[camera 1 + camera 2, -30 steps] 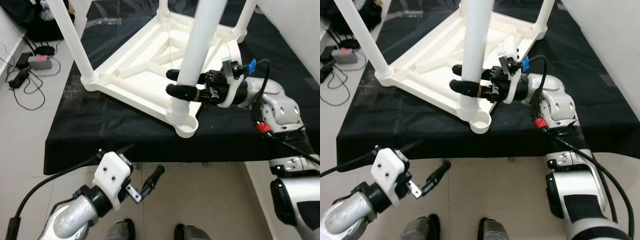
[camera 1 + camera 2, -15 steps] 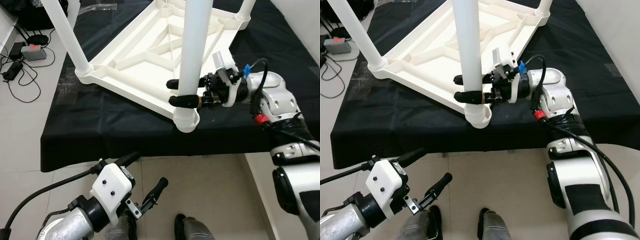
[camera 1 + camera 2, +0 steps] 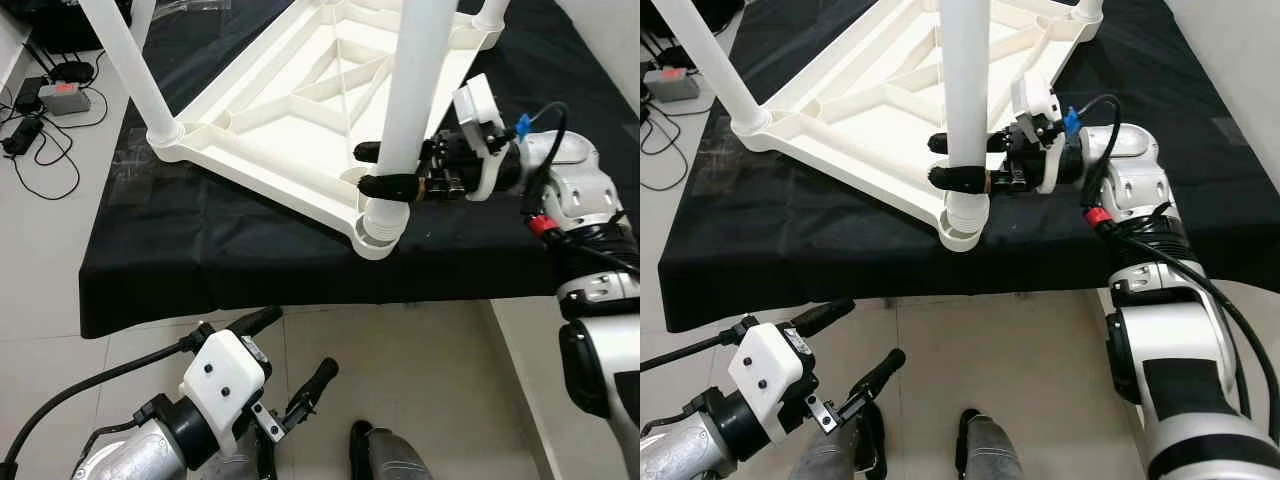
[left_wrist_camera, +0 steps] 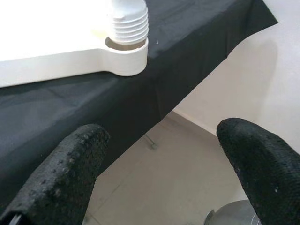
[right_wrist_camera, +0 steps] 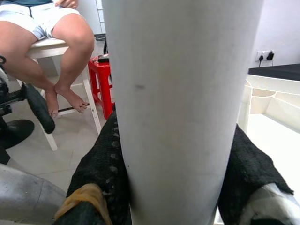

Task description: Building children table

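Note:
A white children's table (image 3: 270, 110) lies upside down on a black-clothed surface. Its near corner socket (image 3: 378, 240) lies just below the threaded end (image 4: 127, 23) of a white leg (image 3: 415, 80), and several threads show above the socket (image 4: 124, 58). My right gripper (image 3: 938, 160) is shut on this leg just above the threads, one black finger on each side (image 5: 101, 159). Another leg (image 3: 125, 70) stands in the far left corner. My left gripper (image 3: 295, 348) hangs open below the front edge of the cloth, holding nothing.
The black cloth (image 3: 200, 270) drapes over the front edge, with tiled floor below. Cables and a small box (image 3: 55, 95) lie on the floor at the left. A seated person's legs (image 5: 56, 42) and a red stool (image 5: 101, 75) are beyond the leg.
My right gripper has stayed shut on the leg while its wrist turned, and the leg leans a little more to the right than half a second ago. The left gripper has barely moved.

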### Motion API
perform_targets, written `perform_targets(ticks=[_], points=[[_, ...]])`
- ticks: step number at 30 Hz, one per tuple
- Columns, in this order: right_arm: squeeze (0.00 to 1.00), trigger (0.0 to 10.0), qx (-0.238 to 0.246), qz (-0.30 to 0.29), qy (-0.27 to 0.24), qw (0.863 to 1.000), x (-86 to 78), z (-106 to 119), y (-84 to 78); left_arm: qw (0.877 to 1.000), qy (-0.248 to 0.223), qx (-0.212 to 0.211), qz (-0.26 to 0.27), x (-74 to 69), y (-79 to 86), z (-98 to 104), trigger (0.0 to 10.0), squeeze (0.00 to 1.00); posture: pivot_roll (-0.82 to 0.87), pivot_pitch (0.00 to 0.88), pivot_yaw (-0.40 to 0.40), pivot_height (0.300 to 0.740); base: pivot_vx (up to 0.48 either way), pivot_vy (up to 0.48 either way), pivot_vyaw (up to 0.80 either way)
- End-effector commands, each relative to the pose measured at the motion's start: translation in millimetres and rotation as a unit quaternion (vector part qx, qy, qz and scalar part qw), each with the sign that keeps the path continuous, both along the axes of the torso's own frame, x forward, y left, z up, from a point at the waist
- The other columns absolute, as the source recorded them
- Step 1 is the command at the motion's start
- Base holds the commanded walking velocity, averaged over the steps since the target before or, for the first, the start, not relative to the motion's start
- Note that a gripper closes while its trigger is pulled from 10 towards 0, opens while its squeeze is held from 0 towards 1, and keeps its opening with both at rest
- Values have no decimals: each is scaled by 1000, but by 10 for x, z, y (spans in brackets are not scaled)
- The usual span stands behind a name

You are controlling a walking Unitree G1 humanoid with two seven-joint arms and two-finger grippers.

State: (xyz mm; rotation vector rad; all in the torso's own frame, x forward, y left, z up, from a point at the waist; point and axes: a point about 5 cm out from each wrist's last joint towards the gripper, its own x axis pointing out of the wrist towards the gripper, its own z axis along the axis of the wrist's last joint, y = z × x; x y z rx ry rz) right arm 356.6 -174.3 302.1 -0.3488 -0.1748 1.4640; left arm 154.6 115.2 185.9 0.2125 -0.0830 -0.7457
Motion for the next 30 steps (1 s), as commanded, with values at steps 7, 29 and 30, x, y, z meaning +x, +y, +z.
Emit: perform_targets(ticks=[7,29,30], points=[[0,10000,21,20,-1,1000,-31,-88,33,1000,7,8,-2,-24,7,-1,10000,0,3,345,-15,740,0,0,0],[0,10000,35,1,-9,999,-42,-177,56,1000,4,11,-3,-5,-6,14,10000,0,-6,349,-14,740,0,0,0],[0,10000,34,1,-6,999,-49,-195,57,1000,4,11,-3,-4,-6,14,10000,0,-6,349,-14,740,0,0,0]])
